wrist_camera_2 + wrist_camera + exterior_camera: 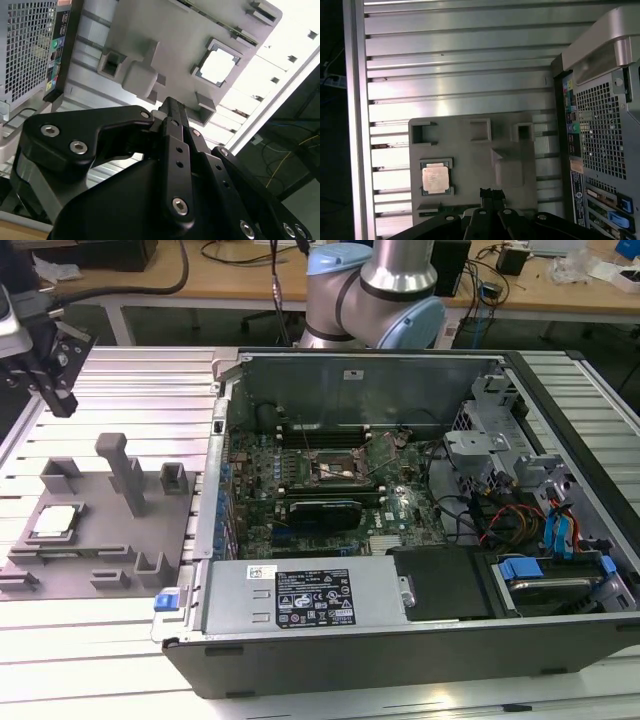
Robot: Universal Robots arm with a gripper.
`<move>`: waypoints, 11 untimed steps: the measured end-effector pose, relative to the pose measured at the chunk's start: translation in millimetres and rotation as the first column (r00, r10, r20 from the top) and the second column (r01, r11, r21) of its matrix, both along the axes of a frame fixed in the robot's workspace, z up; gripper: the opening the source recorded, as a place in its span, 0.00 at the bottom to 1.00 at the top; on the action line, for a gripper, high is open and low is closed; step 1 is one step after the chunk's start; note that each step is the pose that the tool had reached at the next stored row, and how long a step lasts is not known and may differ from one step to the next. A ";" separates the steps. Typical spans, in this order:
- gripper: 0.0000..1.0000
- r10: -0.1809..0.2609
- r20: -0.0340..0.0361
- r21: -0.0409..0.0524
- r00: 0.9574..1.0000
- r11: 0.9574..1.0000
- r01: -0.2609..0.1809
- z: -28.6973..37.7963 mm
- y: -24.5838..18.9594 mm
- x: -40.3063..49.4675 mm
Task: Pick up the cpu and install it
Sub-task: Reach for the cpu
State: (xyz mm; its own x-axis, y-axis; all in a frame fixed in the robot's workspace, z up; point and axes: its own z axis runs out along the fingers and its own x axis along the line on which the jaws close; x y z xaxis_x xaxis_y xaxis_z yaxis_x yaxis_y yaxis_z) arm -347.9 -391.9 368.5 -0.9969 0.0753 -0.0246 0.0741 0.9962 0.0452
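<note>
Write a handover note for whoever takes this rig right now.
Gripper: shut and empty, up over the slatted table near the grey fixture plate, apparently touching nothing.
CPU: lying flat in its recess on the fixture plate, to the exterior view's left of the open computer case.
Done: nothing that shows; the CPU is not picked up.
Left: the pick-up, and the install on the motherboard inside the case.
</note>
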 end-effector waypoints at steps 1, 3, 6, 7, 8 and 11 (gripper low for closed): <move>0.11 0.000 0.000 0.000 1.000 1.000 0.000 -1.1 0.1 -2.3; 0.11 0.000 0.000 0.000 1.000 1.000 0.000 -2.3 0.3 -5.0; 0.11 0.000 0.000 0.000 1.000 1.000 0.000 -4.0 0.6 -9.2; 0.11 0.000 0.000 0.000 1.000 1.000 0.000 -4.5 0.7 -10.6; 0.11 0.000 0.000 0.000 1.000 1.000 0.000 -5.2 0.7 -12.2; 0.11 0.000 0.000 0.000 1.000 1.000 0.000 -7.3 1.0 -16.8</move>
State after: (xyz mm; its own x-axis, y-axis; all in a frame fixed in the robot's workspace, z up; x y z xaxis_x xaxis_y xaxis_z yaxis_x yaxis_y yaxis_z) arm -364.7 -390.8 361.3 -0.9969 0.0752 -0.0245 0.0741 0.9962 0.0451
